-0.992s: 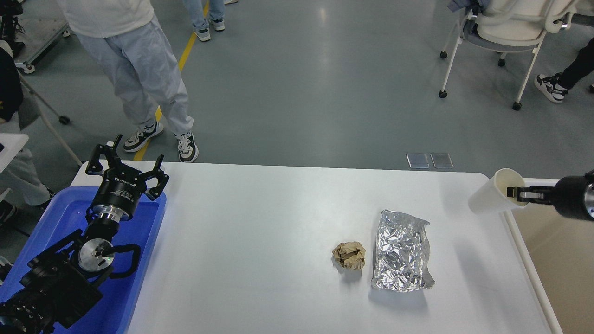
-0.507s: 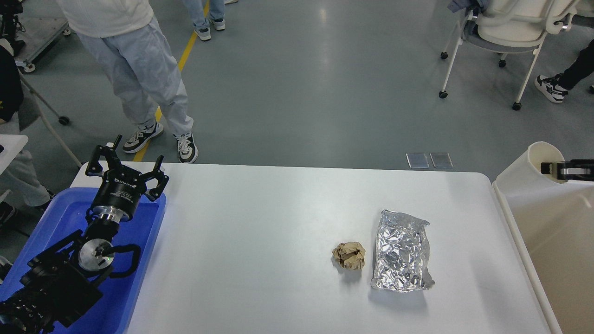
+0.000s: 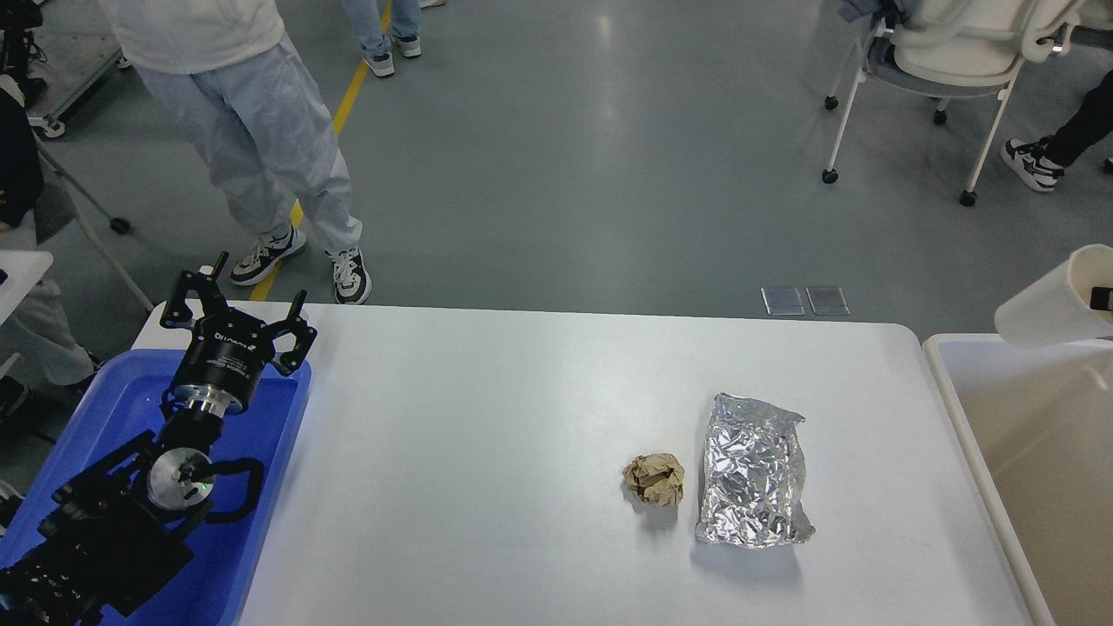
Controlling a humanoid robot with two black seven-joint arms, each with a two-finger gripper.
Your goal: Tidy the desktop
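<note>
Half a second earlier the white paper cup (image 3: 1052,300) had stood larger and lower over the far left corner of the beige white-rimmed bin (image 3: 943,382), with a dark fingertip of the right tool plainly showing at its mouth. By this moment the cup had risen and shifted right, tilted on its side with its mouth toward the right edge of the view, hanging above the bin's far rim. Only a small dark sliver of the right tool (image 3: 1101,298) showed inside the cup's mouth at the edge of the view; how wide that tool stood could not be told, though the cup hung in the air against it.

Everything else matched the earlier frames. The left tool (image 3: 235,317) hovered above the far right corner of the blue plastic tray (image 3: 261,487) at the left end of the worktop, its black fingers spread wide apart and holding nothing.

The large white rectangular worktop (image 3: 487,435) filled the middle of the view between tray and bin. On its right half lay a crumpled brown paper ball (image 3: 655,479) and, just to its right, a flattened crinkled silver foil bag (image 3: 752,470), the two near each other but apart. Both sat well clear of either tool.
</note>
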